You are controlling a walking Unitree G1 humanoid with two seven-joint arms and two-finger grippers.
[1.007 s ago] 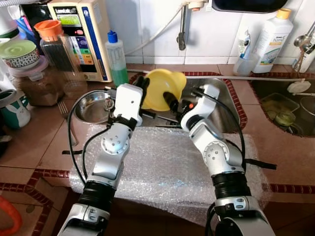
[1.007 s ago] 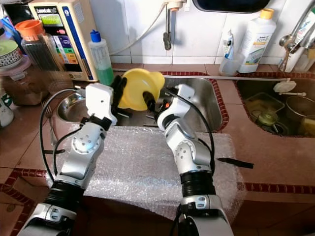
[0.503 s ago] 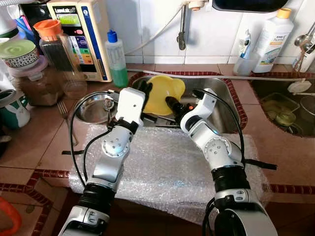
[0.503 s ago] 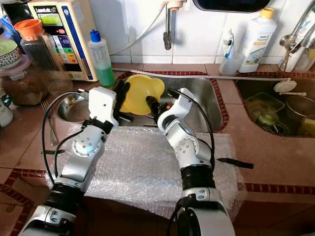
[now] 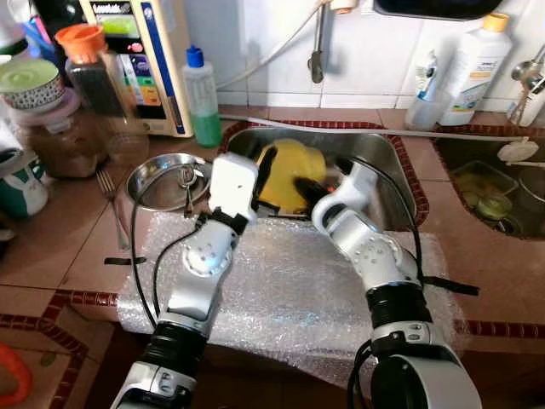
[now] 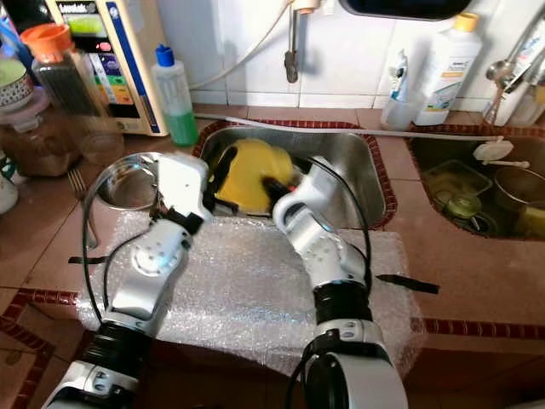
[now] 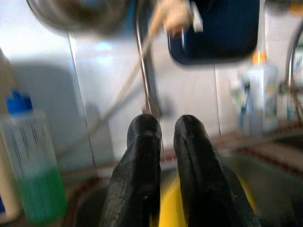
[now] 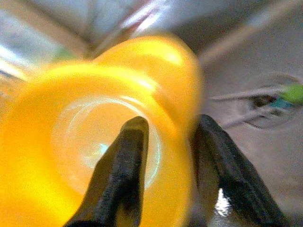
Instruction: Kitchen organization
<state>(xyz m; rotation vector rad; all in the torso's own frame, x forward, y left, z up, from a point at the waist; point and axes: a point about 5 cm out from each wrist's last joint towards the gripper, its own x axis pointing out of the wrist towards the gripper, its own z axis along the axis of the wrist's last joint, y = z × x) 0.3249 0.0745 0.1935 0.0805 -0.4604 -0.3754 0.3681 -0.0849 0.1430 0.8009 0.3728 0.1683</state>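
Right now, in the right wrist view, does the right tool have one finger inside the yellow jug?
Yes: one finger sits inside the yellow jug, the other outside its wall.

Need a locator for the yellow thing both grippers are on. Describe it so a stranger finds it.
Start at the steel sink set into the tiled counter. Over its near left corner, the yellow plastic jug is pinched by the right gripper, one finger inside its rim, with the left gripper at its other side. Nothing else in the sink is yellow.

Light: bright and even daylight on the white tiles [image 5: 272, 51].
Glare: soft shine on the bubble wrap [image 5: 281, 290].
Blur: the yellow pitcher [image 5: 289, 175] is smeared (by movement).
Wrist views: both soft, background out of focus.
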